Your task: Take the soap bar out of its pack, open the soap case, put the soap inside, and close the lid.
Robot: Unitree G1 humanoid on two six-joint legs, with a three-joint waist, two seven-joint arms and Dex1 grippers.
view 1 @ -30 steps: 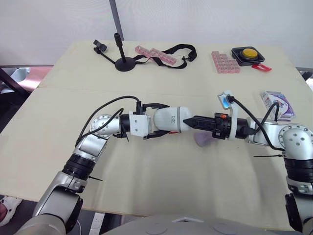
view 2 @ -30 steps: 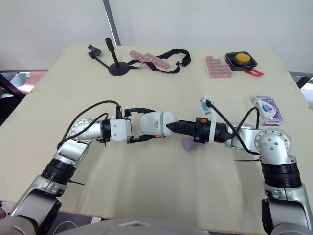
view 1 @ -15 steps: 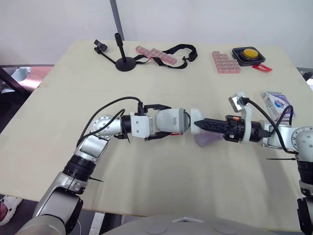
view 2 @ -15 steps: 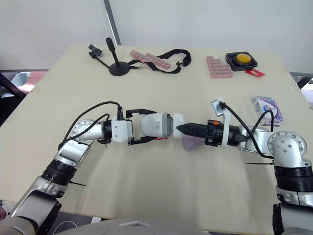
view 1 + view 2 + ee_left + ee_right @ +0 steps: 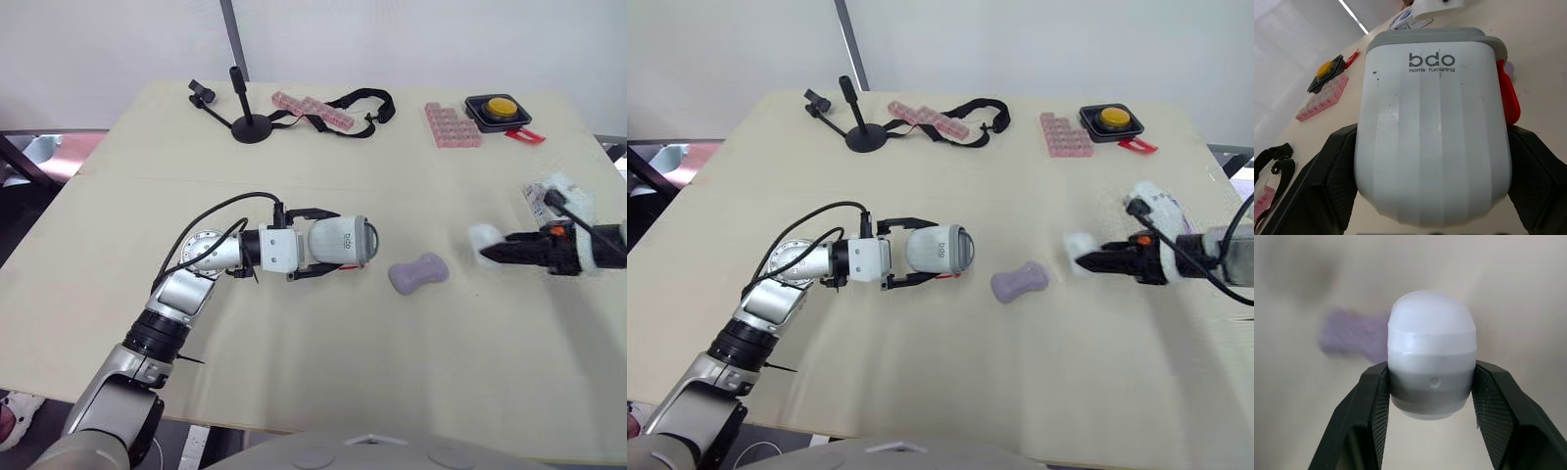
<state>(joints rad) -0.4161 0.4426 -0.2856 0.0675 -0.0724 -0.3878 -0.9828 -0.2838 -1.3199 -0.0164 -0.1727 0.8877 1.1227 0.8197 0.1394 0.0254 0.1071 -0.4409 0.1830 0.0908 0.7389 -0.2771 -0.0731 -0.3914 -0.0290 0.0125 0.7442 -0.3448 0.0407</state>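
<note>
Right hand [image 5: 487,254] outstretched sideways around lid [image 5: 1431,340]

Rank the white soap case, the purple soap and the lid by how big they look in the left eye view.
Largest: the soap case, gripped by the left hand.
Middle: the purple soap, somewhat smaller.
Smallest: the lid, held by the right hand.
None seems much nearer the camera, so the order looks fair.

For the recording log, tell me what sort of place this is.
Likely a robotics lab test bench, not a home: a plain beige table against a bare white wall, with a small black tripod stand and a yellow push button.
</note>
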